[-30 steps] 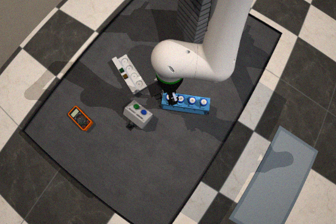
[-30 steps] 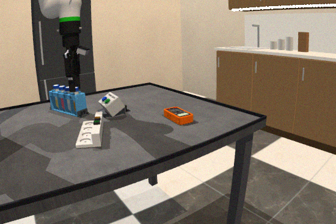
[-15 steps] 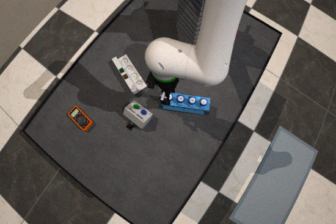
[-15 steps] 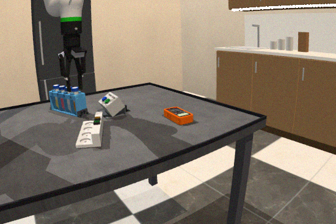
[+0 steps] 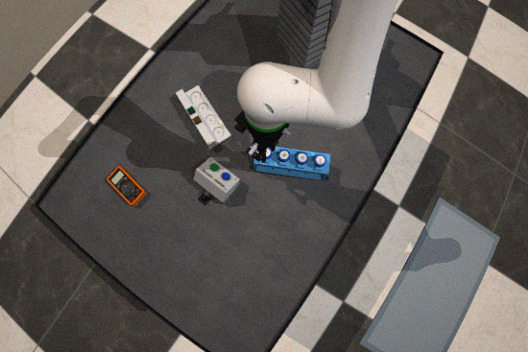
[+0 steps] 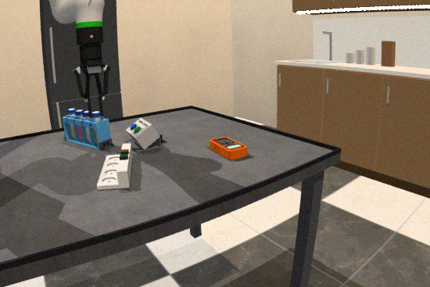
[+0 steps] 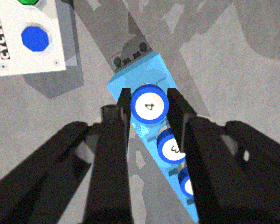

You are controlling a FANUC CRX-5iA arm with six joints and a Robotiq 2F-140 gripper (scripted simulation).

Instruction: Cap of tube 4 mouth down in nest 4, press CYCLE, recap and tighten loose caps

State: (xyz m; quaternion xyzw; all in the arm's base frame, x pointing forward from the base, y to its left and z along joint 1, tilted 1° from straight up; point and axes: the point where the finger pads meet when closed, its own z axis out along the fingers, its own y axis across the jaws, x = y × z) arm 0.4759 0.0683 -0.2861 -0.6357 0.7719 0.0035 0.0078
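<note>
Kitchen cabinets and a tall dark fridge stand behind a grey worktop [image 6: 274,146] that carries the whole job. Toward its far left corner in the exterior view sits the blue decapping station [image 6: 87,133] with four capped tubes in a row; just beside it are the key housing [image 6: 144,134] with the blue CYCLE key [image 7: 34,38] and the green READY key [image 5: 214,166], and nearer the front edge the white cap tray [image 6: 114,171] with its four nests bare. An orange multimeter [image 6: 228,148] lies well apart toward the right edge. The arm hangs straight down over the end tube, and in the wrist view the gripper [image 7: 149,106] has its fingers open on both sides of the cap of tube 4 [image 7: 149,105] — straddling it without gripping it, with the cap seated on its tube. I judge this to be step one, the unscrewing, and early in it: no cap is off and neither key looks lit. The next move calls for closing on the cap and turning the wrist about the tube's axis without tilting — then lifting only once the thread lets go, and keeping off the cap of tube 3 [image 7: 172,147] just behind.
</note>
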